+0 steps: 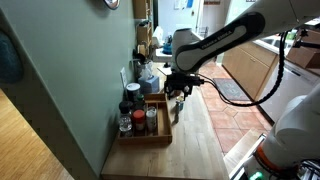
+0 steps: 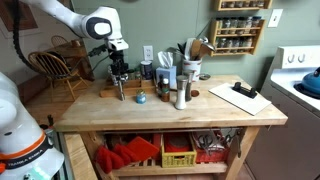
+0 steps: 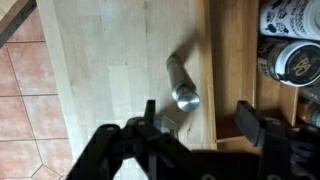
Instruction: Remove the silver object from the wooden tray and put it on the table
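Pale light-wood counter (image 3: 110, 60) carries the short silver metal cylinder (image 3: 181, 83), standing upright just beside the shallow light-wood tray (image 3: 211, 50), at its 3 o'clock. The black tool (image 3: 197, 125) hangs above, jaws apart and empty; only withdrawal seems left.

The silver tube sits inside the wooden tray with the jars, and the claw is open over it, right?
Not quite. The silver tube is on the table, just outside the wooden tray and its jars; the wrist view shows it. The claw is indeed open over it.
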`<state>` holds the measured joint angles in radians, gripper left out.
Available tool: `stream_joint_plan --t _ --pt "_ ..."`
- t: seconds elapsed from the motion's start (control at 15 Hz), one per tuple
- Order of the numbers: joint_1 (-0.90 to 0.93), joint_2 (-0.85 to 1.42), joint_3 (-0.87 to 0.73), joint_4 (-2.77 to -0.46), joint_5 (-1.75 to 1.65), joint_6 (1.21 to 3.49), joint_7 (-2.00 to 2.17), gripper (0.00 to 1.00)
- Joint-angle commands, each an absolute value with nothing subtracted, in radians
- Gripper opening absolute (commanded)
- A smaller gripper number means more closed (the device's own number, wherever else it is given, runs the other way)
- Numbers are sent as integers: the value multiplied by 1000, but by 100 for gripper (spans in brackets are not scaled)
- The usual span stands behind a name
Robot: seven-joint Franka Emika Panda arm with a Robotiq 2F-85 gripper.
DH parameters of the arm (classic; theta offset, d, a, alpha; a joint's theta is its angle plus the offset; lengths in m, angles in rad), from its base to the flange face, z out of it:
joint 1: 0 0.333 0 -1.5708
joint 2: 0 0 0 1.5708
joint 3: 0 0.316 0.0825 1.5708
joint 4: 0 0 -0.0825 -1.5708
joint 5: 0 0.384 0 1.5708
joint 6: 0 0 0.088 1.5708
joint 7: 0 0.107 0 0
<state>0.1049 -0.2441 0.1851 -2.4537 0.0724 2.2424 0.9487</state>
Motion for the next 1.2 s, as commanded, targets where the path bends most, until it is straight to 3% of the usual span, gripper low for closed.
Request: stream_joint_plan --t 0.0,0.8,1.13 --pt "114 -311 192 -2482 47 2229 856 100" --pt "162 -519 216 -2273 -10 1746 287 100" --pt "153 -522 222 -2246 -15 1752 256 100"
